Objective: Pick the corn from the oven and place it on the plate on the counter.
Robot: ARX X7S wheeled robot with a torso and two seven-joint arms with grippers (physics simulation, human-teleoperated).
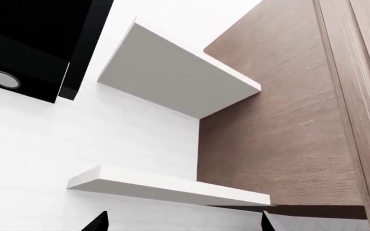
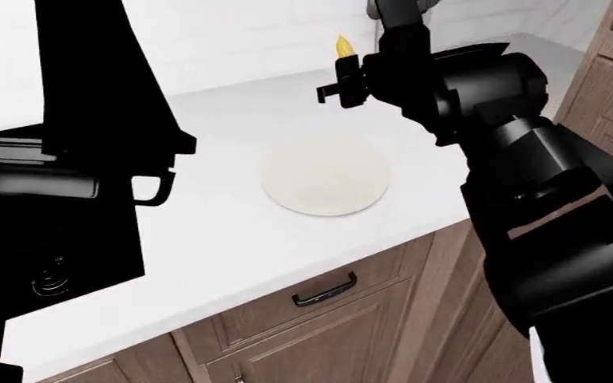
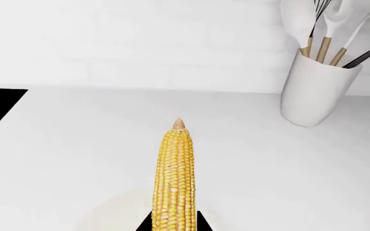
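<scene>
My right gripper (image 2: 341, 80) is shut on the yellow corn (image 2: 344, 45), held in the air above the far side of the white counter (image 2: 221, 231). In the right wrist view the corn (image 3: 174, 178) sticks out from between the black fingertips (image 3: 144, 222), pointing away over the counter. The round cream-white plate (image 2: 327, 175) lies on the counter below and nearer than the corn; its edge shows faintly in the right wrist view (image 3: 111, 211). My left gripper (image 1: 183, 226) is open and empty, aimed up at wall shelves. The oven is not clearly in view.
A white utensil holder (image 3: 315, 89) with spoons and a whisk stands at the back of the counter. Brown cabinets with a dark bar handle (image 2: 324, 293) are under the counter. My left arm (image 2: 73, 159) fills the left of the head view. White shelves (image 1: 172, 72) hang by a wood panel.
</scene>
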